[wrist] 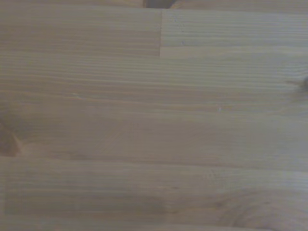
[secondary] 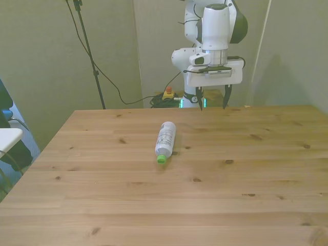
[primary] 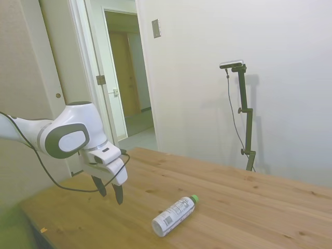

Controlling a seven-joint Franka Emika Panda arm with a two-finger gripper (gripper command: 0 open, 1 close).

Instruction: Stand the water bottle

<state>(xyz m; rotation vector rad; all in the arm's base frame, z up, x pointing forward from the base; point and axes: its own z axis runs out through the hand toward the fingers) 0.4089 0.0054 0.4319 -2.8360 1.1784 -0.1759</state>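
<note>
one water bottle lies on its side mid-desk, green cap pointing away from the robot's edge; its long axis runs nearly straight out from that edge; the gripper hangs released and empty above that edge, bottle off toward the front view's left.

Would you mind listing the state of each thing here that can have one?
water bottle: lying on its side on the table, green cap on, untouched.
gripper: open, empty, hovering above the table, apart from the bottle.
door: open, in the side view's background.
</note>
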